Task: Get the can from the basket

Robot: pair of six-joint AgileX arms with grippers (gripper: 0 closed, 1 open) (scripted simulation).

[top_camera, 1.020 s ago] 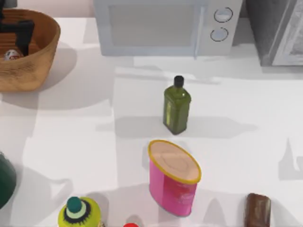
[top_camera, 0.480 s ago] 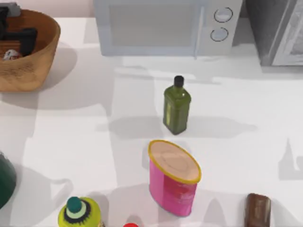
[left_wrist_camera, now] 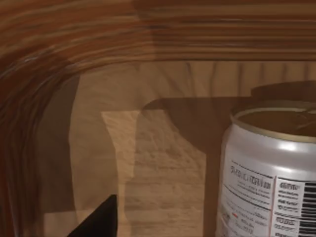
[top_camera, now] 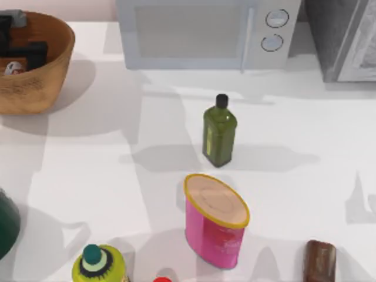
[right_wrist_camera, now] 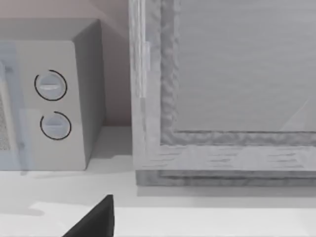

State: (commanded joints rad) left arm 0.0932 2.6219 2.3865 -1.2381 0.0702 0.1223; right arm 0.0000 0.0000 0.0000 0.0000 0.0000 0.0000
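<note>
The orange-brown woven basket [top_camera: 41, 76] stands at the table's far left corner. Inside it, the can [top_camera: 10, 68] shows as a small white-and-red patch near the left wall. My left gripper [top_camera: 20, 47] is lowered into the basket just above the can, its fingers open. In the left wrist view the can [left_wrist_camera: 271, 173] stands upright and close on the basket floor [left_wrist_camera: 158, 163], with a silver body, a printed label and a pale top. One black fingertip [left_wrist_camera: 101, 219] sits off to its side without touching. In the right wrist view a black fingertip [right_wrist_camera: 96, 219] of my parked right gripper hangs over the table.
A white microwave [top_camera: 205, 32] and a grey cabinet [top_camera: 346, 38] line the back edge. A green bottle [top_camera: 220, 132] stands mid-table, with a big pink canister [top_camera: 215, 220] in front of it. A yellow-green bottle [top_camera: 97, 264] and a brown object [top_camera: 320, 261] sit at the front edge.
My left gripper has shifted a little to the right and deeper inside the basket. The can and everything else have stayed put.
</note>
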